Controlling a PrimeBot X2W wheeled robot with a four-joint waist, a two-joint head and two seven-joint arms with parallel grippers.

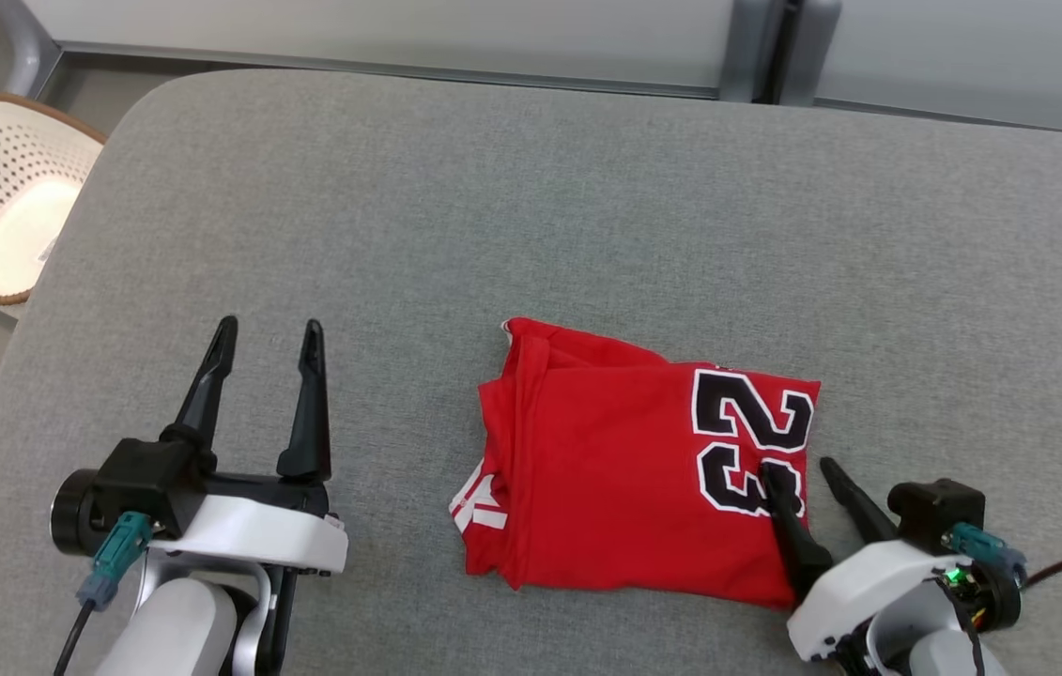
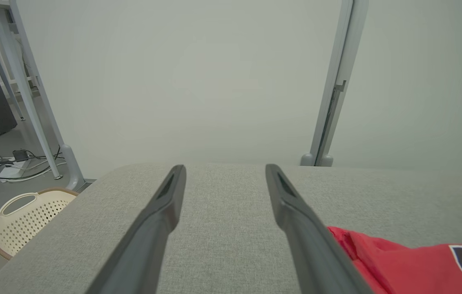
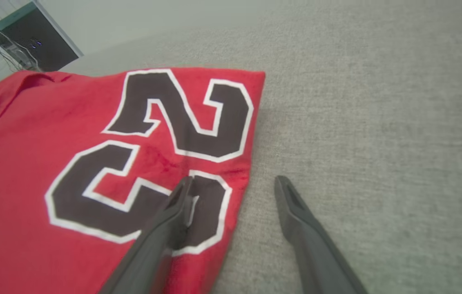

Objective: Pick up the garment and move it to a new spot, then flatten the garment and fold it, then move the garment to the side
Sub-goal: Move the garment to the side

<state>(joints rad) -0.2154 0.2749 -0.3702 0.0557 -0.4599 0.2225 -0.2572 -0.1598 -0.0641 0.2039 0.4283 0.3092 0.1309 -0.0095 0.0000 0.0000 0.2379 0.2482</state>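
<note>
A red garment with a black and white "23" lies folded into a rough rectangle on the grey padded table, right of centre near the front. My right gripper is open at the garment's right edge: one finger rests over the number, the other lies on bare table beside the cloth. The right wrist view shows the garment with my right gripper straddling its edge. My left gripper stands open over bare table, well left of the garment. The left wrist view has my left gripper and the garment's corner.
A cream perforated basket stands on the floor off the table's left edge, also seen as the basket in the left wrist view. A pale wall with a grey post runs behind the table. Cables lie on the floor at far left.
</note>
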